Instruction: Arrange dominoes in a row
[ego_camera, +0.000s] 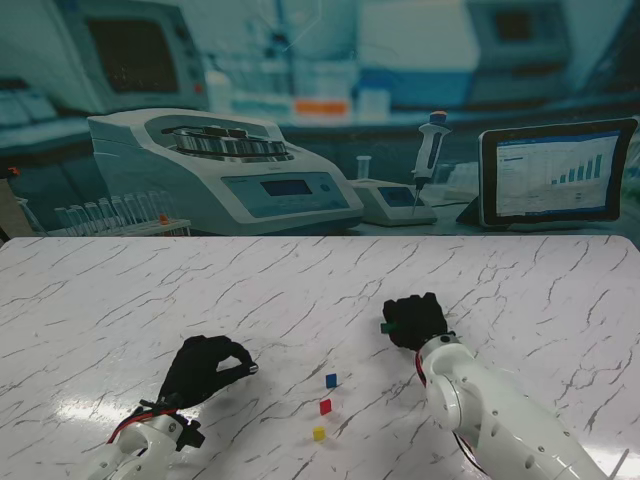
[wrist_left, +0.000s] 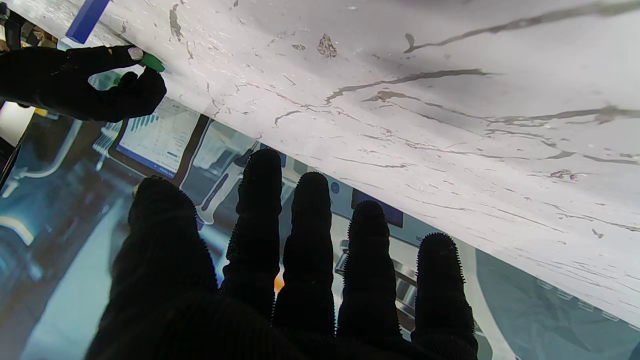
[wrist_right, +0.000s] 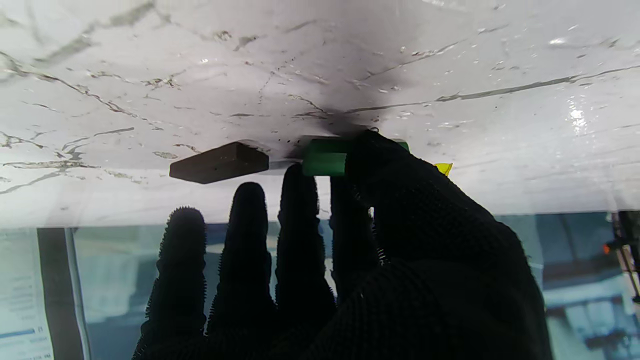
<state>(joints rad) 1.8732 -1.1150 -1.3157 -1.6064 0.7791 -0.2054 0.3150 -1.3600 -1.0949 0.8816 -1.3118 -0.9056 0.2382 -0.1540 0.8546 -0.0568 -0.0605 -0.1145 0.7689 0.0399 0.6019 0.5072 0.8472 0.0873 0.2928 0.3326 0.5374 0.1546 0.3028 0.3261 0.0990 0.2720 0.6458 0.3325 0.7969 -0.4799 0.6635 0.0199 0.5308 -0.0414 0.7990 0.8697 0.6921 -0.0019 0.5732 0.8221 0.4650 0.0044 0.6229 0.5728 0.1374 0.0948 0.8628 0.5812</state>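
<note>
Nearest the desk's (ego_camera: 120, 290) front edge, three dominoes stand in a short line running away from me: the yellow domino (ego_camera: 319, 434) closest, then the red domino (ego_camera: 325, 406), then the blue domino (ego_camera: 331, 380), each just beside the next but apart. They look like small bright blocks, too small here to show any pips. The spacing suggests a row already begun, with room left at its far end.

To their left, the left hand (ego_camera: 205, 368) hovers with nothing in it; in its wrist view the fingers (wrist_left: 310, 220) are spread, likely parked clear of the line.

Farther out, toward the desk's middle, the right hand (ego_camera: 415, 320) is closed on a green domino (wrist_right: 325, 156), pinched between thumb and fingers against the desk, probably as the next piece for the row. A dark domino (wrist_right: 218, 162) lies flat just beside it.
</note>
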